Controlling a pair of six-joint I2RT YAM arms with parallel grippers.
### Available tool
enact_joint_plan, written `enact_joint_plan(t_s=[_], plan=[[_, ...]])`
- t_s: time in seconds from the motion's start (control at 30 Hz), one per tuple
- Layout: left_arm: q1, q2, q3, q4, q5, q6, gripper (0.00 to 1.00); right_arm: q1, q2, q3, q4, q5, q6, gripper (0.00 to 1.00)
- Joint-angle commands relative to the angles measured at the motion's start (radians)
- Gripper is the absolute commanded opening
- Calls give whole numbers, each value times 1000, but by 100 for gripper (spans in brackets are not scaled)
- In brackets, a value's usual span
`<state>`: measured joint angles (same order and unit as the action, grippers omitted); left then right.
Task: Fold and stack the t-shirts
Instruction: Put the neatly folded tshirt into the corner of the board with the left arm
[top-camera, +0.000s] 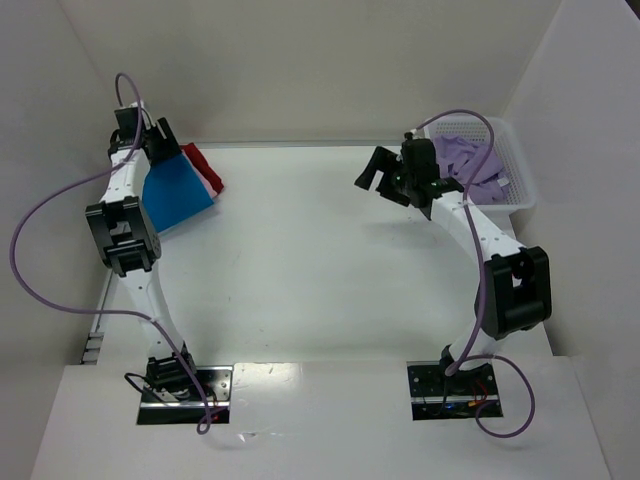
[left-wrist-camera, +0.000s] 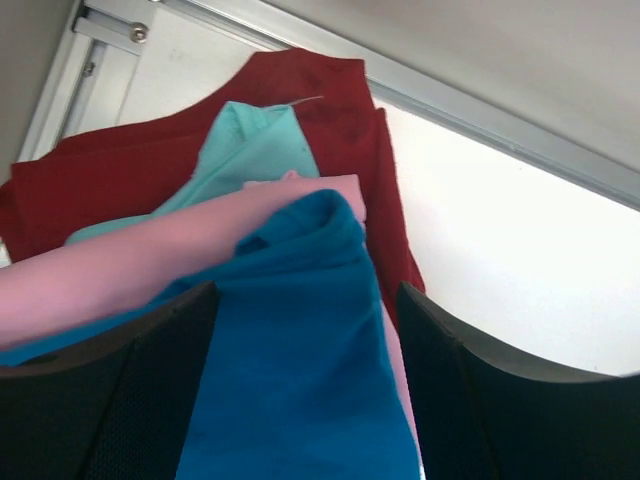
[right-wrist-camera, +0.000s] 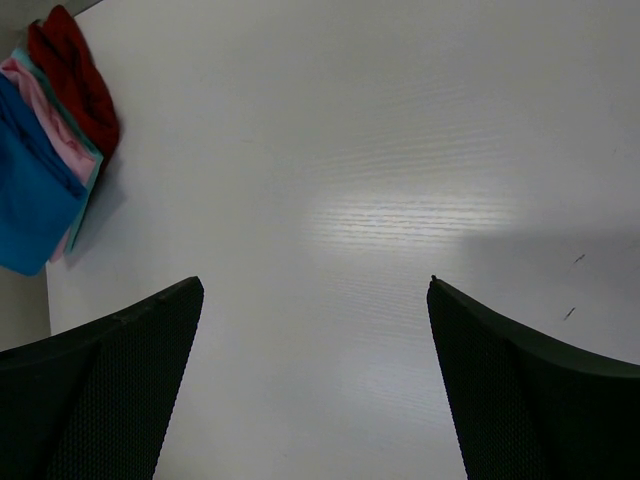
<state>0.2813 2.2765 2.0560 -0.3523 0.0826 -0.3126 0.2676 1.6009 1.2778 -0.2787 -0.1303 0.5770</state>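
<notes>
A bright blue cloth shirt (top-camera: 178, 195) is stacked over pink (left-wrist-camera: 120, 270), teal (left-wrist-camera: 250, 150) and dark red shirts (left-wrist-camera: 330, 110) at far left, while crumpled lavender cloth (top-camera: 472, 162), seemingly shirts, is heaped far right.

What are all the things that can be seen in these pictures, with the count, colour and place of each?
blue t-shirt: 1, bright blue, top of the pile at the far left corner
pink t-shirt: 1, pink, under the blue one
teal cloth: 1, teal, under the pink one
red t-shirt: 1, dark red, bottom of the pile
lavender t-shirts: count unclear, lavender, crumpled in the basket
basket: 1, white mesh, far right edge
table: 1, white
left arm, right arm: white and black, bases at the near edge
left gripper: black, open, over the pile
right gripper: black, open, above bare table beside the basket
</notes>
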Motion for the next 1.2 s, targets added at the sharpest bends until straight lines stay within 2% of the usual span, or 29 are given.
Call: enact_joint_plan(t_s=[0.0,0.23,0.47,0.53,0.63,0.73,0.87,0.93,1.07,1.17], plan=[[13,3,64,-40,10,18,80,-7,16,57,6,18,12,98],[13,-146,-37,-11,-40,29,89,-7,-4,48,-4,27,12,98],[13,-322,-200,38,-105,38,91,-16,-25,17,6,17,-6,98],[13,-373,-293,64,-122,38,88,-16,-38,8,16,17,-6,98],[13,-384,-373,75,-145,20,78,-25,-47,-12,26,17,-6,98],[13,-364,-399,75,-172,7,64,-25,-67,-12,16,17,-6,98],[13,-284,-384,62,-172,7,56,-25,-117,-21,27,69,-6,98],[13,-235,-361,62,-181,-3,56,-25,-136,-31,36,93,-6,100],[13,-170,-314,62,-181,-3,53,-34,-136,63,-68,164,21,100],[22,-111,-234,52,-181,-3,53,-34,-147,74,-106,230,49,100]])
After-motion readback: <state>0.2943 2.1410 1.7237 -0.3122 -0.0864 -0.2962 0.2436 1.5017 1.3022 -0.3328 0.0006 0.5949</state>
